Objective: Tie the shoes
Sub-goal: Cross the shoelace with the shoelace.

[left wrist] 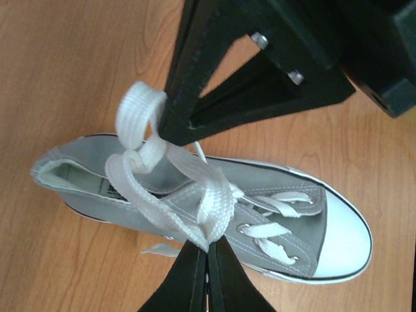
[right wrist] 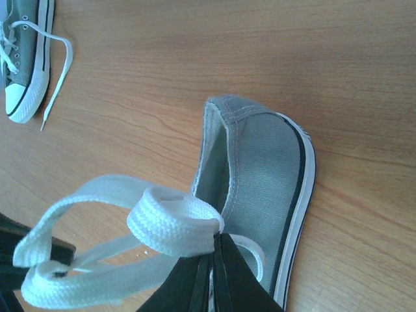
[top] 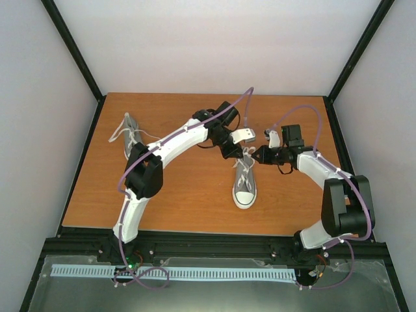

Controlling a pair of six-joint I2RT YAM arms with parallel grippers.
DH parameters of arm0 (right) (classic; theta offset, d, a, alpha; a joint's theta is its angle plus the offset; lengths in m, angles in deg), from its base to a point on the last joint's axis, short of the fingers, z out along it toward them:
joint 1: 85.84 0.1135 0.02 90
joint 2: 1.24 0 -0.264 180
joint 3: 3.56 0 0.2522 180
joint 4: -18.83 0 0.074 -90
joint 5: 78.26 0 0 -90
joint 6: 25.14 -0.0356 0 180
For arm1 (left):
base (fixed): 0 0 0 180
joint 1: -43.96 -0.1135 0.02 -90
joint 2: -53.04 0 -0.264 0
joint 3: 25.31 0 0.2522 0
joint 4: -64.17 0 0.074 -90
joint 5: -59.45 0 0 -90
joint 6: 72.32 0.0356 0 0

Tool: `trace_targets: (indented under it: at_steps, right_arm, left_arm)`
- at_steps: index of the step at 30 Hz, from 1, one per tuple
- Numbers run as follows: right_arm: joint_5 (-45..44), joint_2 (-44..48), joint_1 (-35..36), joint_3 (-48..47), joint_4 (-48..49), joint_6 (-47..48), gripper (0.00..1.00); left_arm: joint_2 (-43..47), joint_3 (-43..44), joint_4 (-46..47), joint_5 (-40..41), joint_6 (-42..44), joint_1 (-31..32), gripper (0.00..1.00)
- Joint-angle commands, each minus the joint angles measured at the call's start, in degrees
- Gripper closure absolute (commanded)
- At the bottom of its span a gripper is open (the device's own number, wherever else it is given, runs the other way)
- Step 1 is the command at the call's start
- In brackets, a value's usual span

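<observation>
Over the grey sneaker (top: 245, 186) in the middle of the wooden table (top: 195, 214), the left gripper (left wrist: 207, 253) and right gripper (right wrist: 218, 246) each pinch shut on a loop of its white laces (left wrist: 214, 201), presumably to draw the bow tight, while the other sneaker (top: 132, 138) lies far left.

A lab test cell: wooden tabletop (top: 188, 205) boxed by white panels (top: 214, 45) (black-framed).

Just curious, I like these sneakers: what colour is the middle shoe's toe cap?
White. The toe cap shows best in the left wrist view.
</observation>
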State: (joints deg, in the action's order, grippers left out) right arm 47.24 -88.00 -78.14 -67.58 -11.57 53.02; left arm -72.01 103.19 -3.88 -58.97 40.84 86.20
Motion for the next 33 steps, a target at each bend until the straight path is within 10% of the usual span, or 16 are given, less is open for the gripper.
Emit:
trace_targets:
  at_steps: [1, 14, 20, 33]
  right_arm:
    - [-2.3, -1.0, 0.5, -3.2, -4.5, 2.4, 0.97]
    - [-4.5, -7.7, 5.7, -10.6, -23.7, 11.1, 0.90]
    - [-7.4, -5.7, 5.7, -11.6, -26.3, 9.2, 0.52]
    - [-18.7, 3.0, 5.7, -12.8, -29.8, 10.0, 0.44]
  left_arm:
    - [2.7, 1.4, -3.5, -3.0, 4.3, 0.6, 0.99]
    - [2.3, 1.6, -3.0, -1.2, 5.3, 0.7, 0.99]
    - [2.6, 0.6, -2.2, -1.5, 5.5, 0.6, 0.99]
    - [2.4, 0.3, 0.1, 1.2, 2.9, 0.6, 0.99]
